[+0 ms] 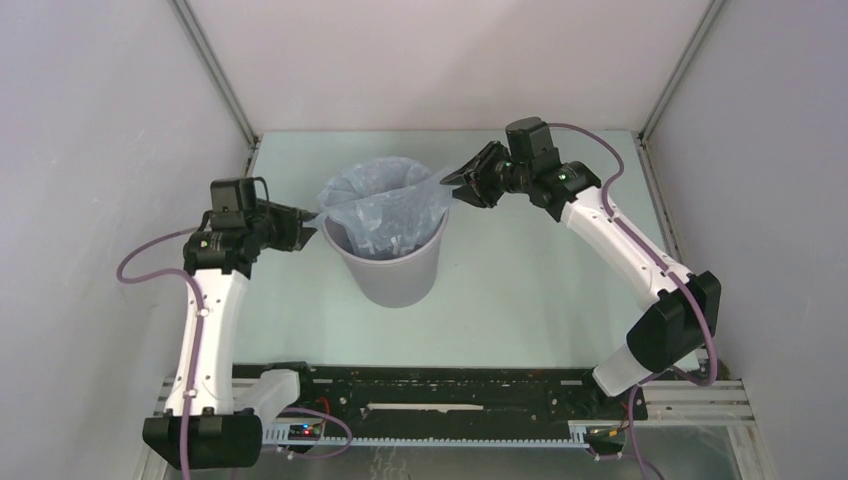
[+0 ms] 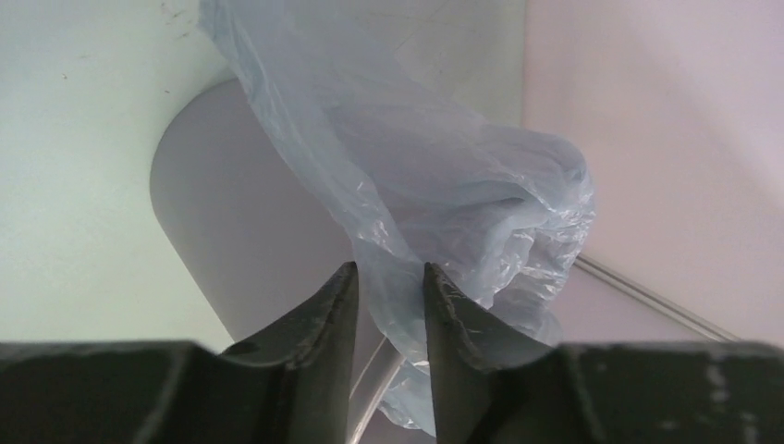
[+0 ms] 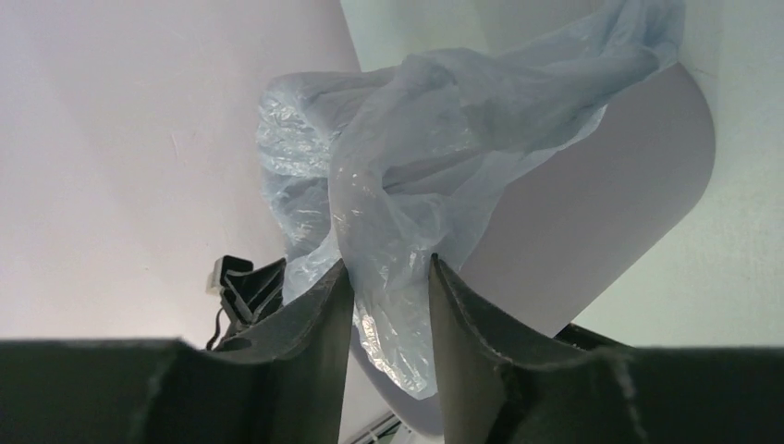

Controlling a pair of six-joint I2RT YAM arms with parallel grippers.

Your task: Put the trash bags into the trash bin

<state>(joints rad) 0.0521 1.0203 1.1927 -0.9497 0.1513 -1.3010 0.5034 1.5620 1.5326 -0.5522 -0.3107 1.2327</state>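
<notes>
The grey trash bin [image 1: 395,275] stands upright in the middle of the table. The pale blue trash bag [image 1: 385,205] sits in its mouth, with corners drawn out over the rim to left and right. My left gripper [image 1: 305,222] is at the bin's left rim. In the left wrist view its jaws [image 2: 390,268] stand partly apart, with a fold of the bag [image 2: 434,185] in the gap beside the bin wall [image 2: 240,231]. My right gripper [image 1: 455,183] is at the right rim. Its jaws [image 3: 388,262] also show a gap, with bag film [image 3: 407,176] hanging through it.
White enclosure walls close in on the left [image 1: 100,150], back and right. Metal corner posts [image 1: 215,70] rise at the back. A black rail [image 1: 430,395] with the arm bases runs along the near edge. The pale green table [image 1: 530,290] lies around the bin.
</notes>
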